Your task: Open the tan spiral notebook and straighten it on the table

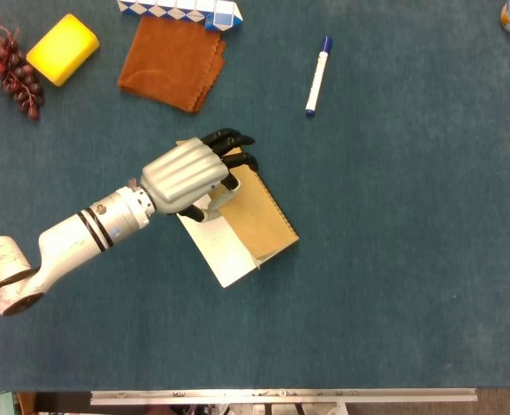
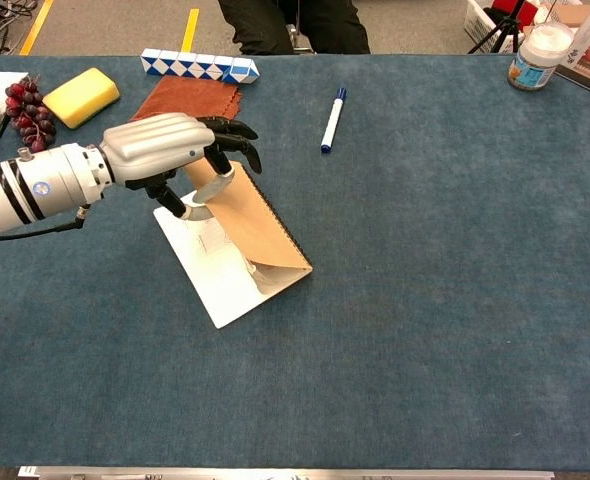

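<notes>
The tan spiral notebook [image 1: 259, 216] [image 2: 260, 228] lies mid-table, turned at an angle, with its spiral edge on the right side. My left hand [image 1: 190, 177] [image 2: 165, 150] holds the free left edge of the tan cover and has it lifted off the white pages [image 1: 225, 251] [image 2: 215, 275], which show beneath. The cover stands tilted, hinged on the spiral. My right hand is in neither view.
A blue-capped marker [image 1: 317, 74] [image 2: 331, 119] lies behind and to the right. A brown cloth [image 1: 172, 62] [image 2: 187, 108], a blue-white folding toy [image 1: 181, 12], a yellow sponge [image 1: 62, 48] and grapes [image 1: 15, 71] sit along the back left. A white jar [image 2: 533, 55] stands far right.
</notes>
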{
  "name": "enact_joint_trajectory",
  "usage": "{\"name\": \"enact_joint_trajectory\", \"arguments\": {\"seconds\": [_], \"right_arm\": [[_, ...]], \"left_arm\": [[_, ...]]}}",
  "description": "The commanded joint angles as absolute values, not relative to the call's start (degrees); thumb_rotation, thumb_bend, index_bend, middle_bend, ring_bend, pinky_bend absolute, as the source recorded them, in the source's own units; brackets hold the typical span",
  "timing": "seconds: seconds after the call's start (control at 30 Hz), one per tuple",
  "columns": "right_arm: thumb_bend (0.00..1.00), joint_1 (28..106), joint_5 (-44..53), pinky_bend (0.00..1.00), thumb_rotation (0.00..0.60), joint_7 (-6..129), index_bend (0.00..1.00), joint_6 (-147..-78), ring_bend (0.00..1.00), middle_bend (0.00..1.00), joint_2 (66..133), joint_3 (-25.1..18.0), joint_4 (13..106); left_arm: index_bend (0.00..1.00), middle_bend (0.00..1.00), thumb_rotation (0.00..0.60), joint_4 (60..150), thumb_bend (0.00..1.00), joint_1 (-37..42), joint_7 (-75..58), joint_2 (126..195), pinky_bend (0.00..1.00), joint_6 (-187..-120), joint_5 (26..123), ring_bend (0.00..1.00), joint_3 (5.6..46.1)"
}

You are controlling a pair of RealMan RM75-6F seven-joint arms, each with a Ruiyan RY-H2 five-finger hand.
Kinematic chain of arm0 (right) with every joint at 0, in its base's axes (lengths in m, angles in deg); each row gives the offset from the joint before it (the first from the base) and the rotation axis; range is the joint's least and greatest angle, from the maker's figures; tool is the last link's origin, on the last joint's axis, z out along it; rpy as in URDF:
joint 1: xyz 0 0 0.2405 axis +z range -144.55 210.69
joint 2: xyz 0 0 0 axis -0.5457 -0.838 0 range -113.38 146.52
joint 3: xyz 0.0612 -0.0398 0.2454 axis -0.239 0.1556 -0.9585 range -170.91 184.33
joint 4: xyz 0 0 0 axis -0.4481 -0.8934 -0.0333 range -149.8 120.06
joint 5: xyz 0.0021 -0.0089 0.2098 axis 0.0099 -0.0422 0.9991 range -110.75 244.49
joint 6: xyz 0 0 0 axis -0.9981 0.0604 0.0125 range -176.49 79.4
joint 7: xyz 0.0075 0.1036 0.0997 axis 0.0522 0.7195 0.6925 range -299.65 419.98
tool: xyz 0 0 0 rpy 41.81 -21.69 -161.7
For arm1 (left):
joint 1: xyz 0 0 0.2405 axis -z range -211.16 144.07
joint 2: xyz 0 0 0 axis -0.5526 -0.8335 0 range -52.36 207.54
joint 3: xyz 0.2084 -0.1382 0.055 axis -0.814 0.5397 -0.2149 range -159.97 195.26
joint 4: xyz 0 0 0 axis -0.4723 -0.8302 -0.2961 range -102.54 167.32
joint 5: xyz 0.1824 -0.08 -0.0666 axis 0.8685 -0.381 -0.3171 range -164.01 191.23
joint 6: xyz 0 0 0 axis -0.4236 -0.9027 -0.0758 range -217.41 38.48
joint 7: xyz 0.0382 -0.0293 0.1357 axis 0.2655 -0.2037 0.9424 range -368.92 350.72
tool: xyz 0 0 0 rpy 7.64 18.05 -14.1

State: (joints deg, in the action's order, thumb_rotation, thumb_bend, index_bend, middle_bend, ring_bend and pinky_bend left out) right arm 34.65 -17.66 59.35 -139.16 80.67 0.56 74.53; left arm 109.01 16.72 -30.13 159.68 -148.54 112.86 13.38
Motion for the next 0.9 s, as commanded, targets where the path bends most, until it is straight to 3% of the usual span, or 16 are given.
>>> {"name": "enact_joint_trajectory", "arguments": {"seconds": [0.03, 0.57, 0.9], "right_arm": [[0.32, 34.47, -17.71, 0.41, 0.6, 59.69, 0.38, -139.39, 0.33, 0.33, 80.72, 0.58, 74.27], [0.32, 33.73, -18.19, 0.41, 0.6, 61.01, 0.38, -140.07, 0.33, 0.33, 81.45, 0.91, 72.82], [0.32, 33.24, -18.14, 0.41, 0.6, 61.84, 0.38, -140.29, 0.33, 0.33, 81.5, 1.0, 72.24]], "left_arm": [[0.8, 0.27, 0.6, 110.24, 0.33, 17.09, -29.1, 158.88, 0.1, -147.82, 112.72, 0.08, 13.44], [0.8, 0.27, 0.6, 116.75, 0.33, 20.16, -22.77, 157.46, 0.1, -140.2, 109.7, 0.08, 14.98], [0.79, 0.26, 0.6, 117.78, 0.33, 22.44, -21.19, 159.55, 0.09, -136.34, 104.97, 0.08, 18.78]]}}
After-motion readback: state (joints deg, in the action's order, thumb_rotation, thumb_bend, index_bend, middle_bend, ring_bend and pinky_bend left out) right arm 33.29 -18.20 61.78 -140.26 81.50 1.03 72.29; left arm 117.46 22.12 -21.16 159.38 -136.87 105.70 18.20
